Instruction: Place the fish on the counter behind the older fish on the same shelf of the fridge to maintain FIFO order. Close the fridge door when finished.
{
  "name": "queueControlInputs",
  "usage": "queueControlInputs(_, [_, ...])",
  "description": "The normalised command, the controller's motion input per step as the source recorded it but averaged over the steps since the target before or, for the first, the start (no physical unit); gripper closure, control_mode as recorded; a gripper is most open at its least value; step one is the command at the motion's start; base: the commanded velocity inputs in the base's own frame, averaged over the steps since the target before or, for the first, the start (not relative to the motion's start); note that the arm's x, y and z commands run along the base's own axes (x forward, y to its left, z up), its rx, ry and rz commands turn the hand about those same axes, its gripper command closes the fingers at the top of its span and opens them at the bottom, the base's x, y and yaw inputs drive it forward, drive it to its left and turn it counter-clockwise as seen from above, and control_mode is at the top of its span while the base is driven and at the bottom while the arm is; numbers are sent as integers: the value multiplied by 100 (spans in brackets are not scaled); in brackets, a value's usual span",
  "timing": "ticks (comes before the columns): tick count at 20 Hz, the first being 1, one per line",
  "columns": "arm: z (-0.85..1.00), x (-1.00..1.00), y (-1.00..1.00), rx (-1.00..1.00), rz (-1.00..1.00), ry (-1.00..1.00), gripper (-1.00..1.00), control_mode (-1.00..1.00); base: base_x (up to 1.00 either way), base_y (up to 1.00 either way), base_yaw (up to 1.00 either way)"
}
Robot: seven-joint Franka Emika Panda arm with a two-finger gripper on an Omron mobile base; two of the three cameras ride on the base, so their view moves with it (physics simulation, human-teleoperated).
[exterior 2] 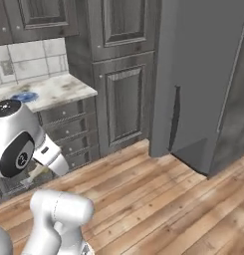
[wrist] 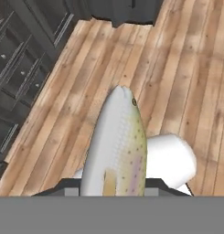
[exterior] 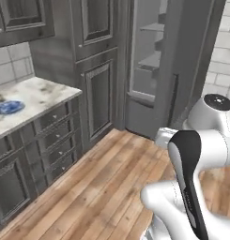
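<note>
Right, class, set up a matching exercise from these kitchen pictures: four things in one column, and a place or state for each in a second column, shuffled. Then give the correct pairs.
Things
1. fish
2. blue plate
3. fridge door
4. counter

Places or states
A. standing open
B. held between the fingers above the wood floor
C. lying on the marble slab
D. topping the grey drawers

Pairs: 1-B, 2-C, 3-A, 4-D

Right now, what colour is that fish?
Pale grey-white with a yellowish, dark-speckled side on the fish; hand view shows it best.
</note>
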Motion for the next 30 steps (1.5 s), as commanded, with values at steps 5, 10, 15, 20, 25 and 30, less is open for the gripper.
queueControlInputs(5, [0, 0, 0, 0, 0, 0, 100, 100, 41, 56, -66])
queueControlInputs(10, [0, 0, 0, 0, 0, 0, 100, 100, 64, 98, -46])
queueControlInputs(15, [0, 0, 0, 0, 0, 0, 100, 100, 68, 86, -39])
queueControlInputs(20, [0, 0, 0, 0, 0, 0, 100, 100, 92, 41, -27])
queueControlInputs(25, [0, 0, 0, 0, 0, 0, 100, 100, 100, 13, -19])
queueControlInputs(30, [0, 0, 0, 0, 0, 0, 100, 100, 94, 32, -17])
